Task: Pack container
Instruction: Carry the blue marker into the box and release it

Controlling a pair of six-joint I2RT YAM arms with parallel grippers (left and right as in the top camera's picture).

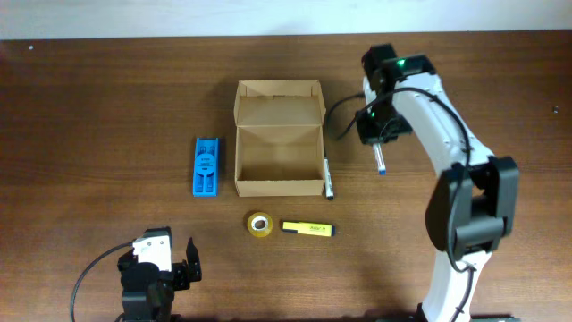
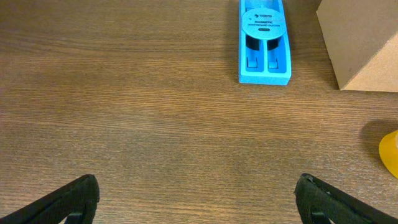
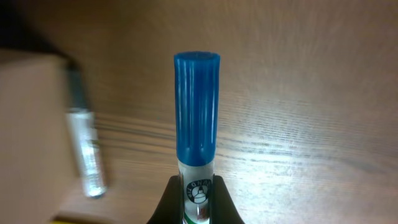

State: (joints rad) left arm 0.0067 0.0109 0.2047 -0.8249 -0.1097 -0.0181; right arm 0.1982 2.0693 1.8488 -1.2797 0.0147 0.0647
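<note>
The tan cardboard container (image 1: 279, 138) stands open at the table's middle, lid flap back, inside bare. My right gripper (image 1: 379, 152) is shut on a blue-capped marker (image 3: 197, 124), held above the table to the right of the box. A black marker (image 1: 328, 179) lies along the box's right wall; it shows blurred in the right wrist view (image 3: 86, 152). A yellow tape roll (image 1: 259, 224) and a yellow highlighter (image 1: 307, 229) lie in front of the box. My left gripper (image 2: 196, 200) is open and empty at the front left.
A blue plastic block (image 1: 206, 166) lies left of the box; it also shows in the left wrist view (image 2: 264, 38), next to the box's corner (image 2: 360, 43). The tape roll's edge (image 2: 390, 152) is at that view's right border.
</note>
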